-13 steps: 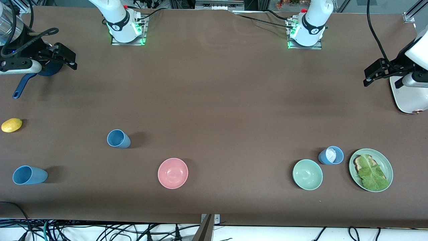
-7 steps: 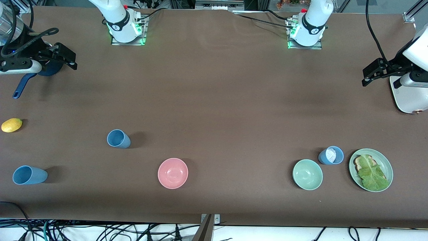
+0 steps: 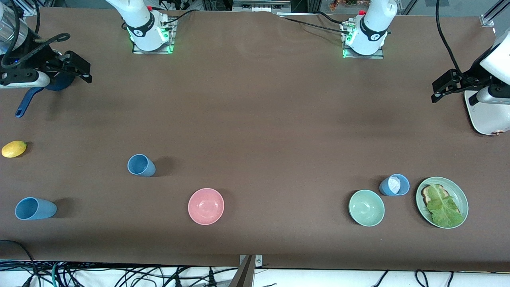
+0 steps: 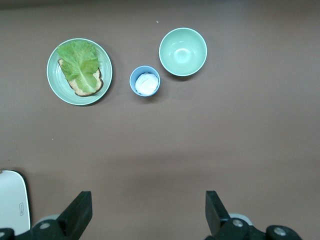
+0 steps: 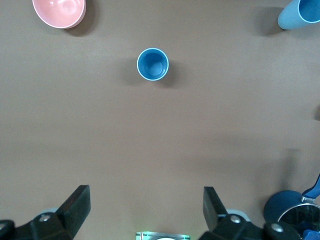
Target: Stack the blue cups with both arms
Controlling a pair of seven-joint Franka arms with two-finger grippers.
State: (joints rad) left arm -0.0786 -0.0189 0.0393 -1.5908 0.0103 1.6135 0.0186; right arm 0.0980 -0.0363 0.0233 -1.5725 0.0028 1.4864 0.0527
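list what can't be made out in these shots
- Saucepan: front view, mostly hidden under the right tool; right wrist view cuts it off at the frame edge.
- White appliance: cut off by the front view's edge and partly covered by the left tool; what it is stays unclear.
- White stuff in the blue cup beside the green bowl: too small to identify.
- Bread under the lettuce: mostly covered.

The right gripper point(image 5: 145, 205) hangs with jaws spread wide over bare brown worktop point(image 5: 150, 145); below stand an upright blue cup point(image 5: 153, 64), a pink bowl point(image 5: 59, 12) and a second blue cup point(image 5: 300, 13)
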